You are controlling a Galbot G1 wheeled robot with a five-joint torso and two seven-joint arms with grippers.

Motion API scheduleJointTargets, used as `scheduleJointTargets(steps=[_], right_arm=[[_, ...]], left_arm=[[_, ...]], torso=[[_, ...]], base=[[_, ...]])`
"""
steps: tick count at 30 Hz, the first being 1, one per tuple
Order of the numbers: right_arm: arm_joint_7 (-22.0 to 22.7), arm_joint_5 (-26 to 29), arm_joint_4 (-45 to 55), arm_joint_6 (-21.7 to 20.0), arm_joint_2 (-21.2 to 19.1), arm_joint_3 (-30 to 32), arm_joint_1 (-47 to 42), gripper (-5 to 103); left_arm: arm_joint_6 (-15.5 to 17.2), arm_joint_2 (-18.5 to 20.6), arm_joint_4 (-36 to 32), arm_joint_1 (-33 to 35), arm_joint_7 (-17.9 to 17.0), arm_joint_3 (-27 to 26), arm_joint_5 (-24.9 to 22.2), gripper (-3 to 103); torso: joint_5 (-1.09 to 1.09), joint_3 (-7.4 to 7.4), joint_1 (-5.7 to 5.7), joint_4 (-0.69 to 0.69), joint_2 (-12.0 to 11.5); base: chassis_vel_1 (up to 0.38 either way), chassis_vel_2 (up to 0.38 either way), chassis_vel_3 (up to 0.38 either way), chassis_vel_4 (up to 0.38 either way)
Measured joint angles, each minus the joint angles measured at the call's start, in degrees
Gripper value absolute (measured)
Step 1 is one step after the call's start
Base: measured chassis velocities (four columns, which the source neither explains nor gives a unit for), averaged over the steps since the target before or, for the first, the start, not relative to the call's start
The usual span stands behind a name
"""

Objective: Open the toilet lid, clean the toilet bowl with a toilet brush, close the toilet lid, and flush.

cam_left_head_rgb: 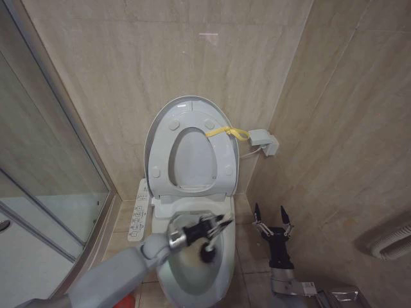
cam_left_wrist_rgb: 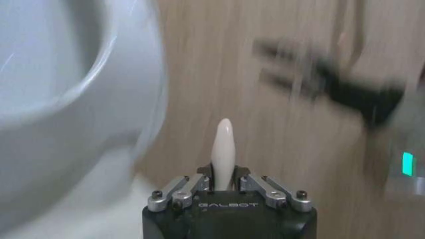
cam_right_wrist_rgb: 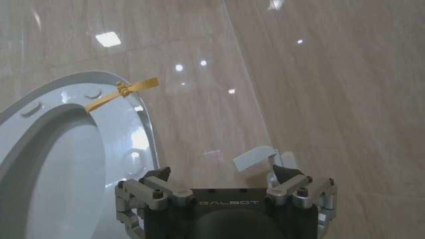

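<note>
The toilet lid [cam_left_head_rgb: 192, 154] stands raised against the back wall with the seat ring [cam_left_head_rgb: 221, 160] up in front of it; a yellow strap [cam_left_head_rgb: 228, 133] [cam_right_wrist_rgb: 123, 92] hangs at its edge. My left gripper [cam_left_head_rgb: 221, 226] [cam_left_wrist_rgb: 224, 174] hovers over the toilet bowl [cam_left_head_rgb: 225, 276] and is shut on the toilet brush [cam_left_wrist_rgb: 222, 144]. The white handle tip pokes up past the fingers and the dark brush head [cam_left_head_rgb: 207, 252] reaches down inside the bowl. My right gripper [cam_left_head_rgb: 273, 221] [cam_right_wrist_rgb: 219, 174] waits open beside the bowl's right side, fingers pointing up.
A white button panel [cam_left_head_rgb: 137, 215] lies along the bowl's left side. A glass shower door [cam_left_head_rgb: 38, 192] closes off the left. A white wall box [cam_left_head_rgb: 263, 141] sits right of the lid. Tiled walls meet in a corner behind; a ribbed hose [cam_left_head_rgb: 392, 240] is at far right.
</note>
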Motion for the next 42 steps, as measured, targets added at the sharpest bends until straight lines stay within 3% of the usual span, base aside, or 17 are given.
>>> scheduleJointTargets(steps=[2,8,13,14,17,20,23,24,27,30,32,36,37,38,42], right_arm=[[-0.07,-0.02,-0.10,-0.01,0.10,-0.09,0.14,100],[-0.34,-0.49,-0.97,-0.04,0.87,-0.27,0.59,100],[-0.40,-0.96,-1.10,-0.03,0.97,-0.50,0.63,100],[-0.45,-1.08,-1.05,-0.03,1.00,-0.57,0.67,100],[-0.45,-1.19,-0.94,-0.05,1.03,-0.50,0.65,100],[-0.40,-1.18,-0.67,-0.04,1.05,0.00,0.31,100],[-0.35,-1.14,-0.47,-0.04,1.03,0.09,0.20,100],[-0.30,-1.01,-0.20,-0.04,0.94,0.01,0.19,100],[-0.30,-0.85,0.03,-0.05,0.76,-0.14,0.16,100],[-0.30,-0.69,0.05,-0.03,0.67,0.00,0.13,100],[-0.23,-0.53,0.02,0.02,0.73,0.34,0.07,100],[-0.18,-0.50,0.05,0.01,0.73,0.23,0.09,100],[-0.17,-0.50,0.07,-0.03,0.67,-0.06,0.18,100],[-0.18,-0.50,0.07,-0.05,0.61,-0.24,0.21,100],[-0.19,-0.47,-0.07,-0.06,0.42,0.02,0.25,100]], left_arm=[[-0.07,-0.09,1.27,0.07,0.19,-0.06,0.42,20],[-1.73,-3.13,0.36,-0.39,2.99,-2.69,-0.17,20],[-4.94,-3.80,7.31,2.35,4.81,-2.09,0.69,20],[-5.31,-4.58,7.89,2.48,4.93,-2.41,0.77,20],[-4.86,-5.90,5.09,2.24,4.74,-2.83,0.06,20],[-4.34,-6.94,-0.27,0.97,4.07,-2.86,-1.19,20],[-4.73,-5.91,1.72,1.55,4.14,-1.92,-0.36,20],[-5.17,-4.92,3.86,2.49,4.29,-1.66,0.67,20],[-5.22,-4.73,4.23,3.08,4.24,-1.87,0.96,20],[-4.30,-6.27,0.54,2.67,3.43,-2.46,-0.01,20],[-4.08,-7.37,-2.01,1.65,2.93,-2.39,-0.50,20],[-4.79,-5.91,2.12,2.80,3.59,-2.16,0.61,20],[-5.44,-5.12,4.54,3.74,3.96,-2.35,1.20,20],[-5.93,-4.82,5.68,4.22,4.11,-2.79,1.27,20],[-4.40,-6.60,1.65,3.54,3.22,-3.02,-0.69,20]], torso=[[0.00,0.00,0.00,0.03,0.00],[0.02,-0.01,-0.01,-0.12,0.01],[0.00,-0.01,-0.01,0.03,0.01],[0.00,-0.02,-0.02,-0.03,0.01],[0.03,0.02,0.00,0.02,-0.01],[0.02,-0.01,-0.01,-0.12,0.01],[0.01,0.00,-0.01,-0.09,0.00],[0.02,0.00,-0.01,0.01,0.00],[0.04,0.00,-0.01,0.05,0.00],[0.02,0.00,-0.01,0.02,0.00],[-0.01,-0.02,-0.01,-0.14,0.01],[0.02,0.00,0.00,-0.10,0.00],[0.01,0.01,0.00,0.02,0.00],[0.03,0.00,-0.01,0.03,0.00],[0.01,0.01,0.00,0.00,0.00]], base=[[0.000,0.000,0.000,0.000],[0.000,0.000,0.000,0.000],[0.000,0.000,0.000,0.000],[0.000,0.000,0.000,0.000],[0.000,0.000,0.000,0.000],[0.000,0.000,0.000,0.000],[0.000,0.000,0.000,0.000],[0.000,0.000,0.000,0.000],[0.000,0.000,0.000,0.000],[0.000,0.000,0.000,0.000],[0.000,0.000,0.000,0.000],[0.000,0.000,0.000,0.000],[0.000,0.000,0.000,0.000],[0.051,0.031,0.049,0.013],[0.026,0.017,0.017,0.008]])
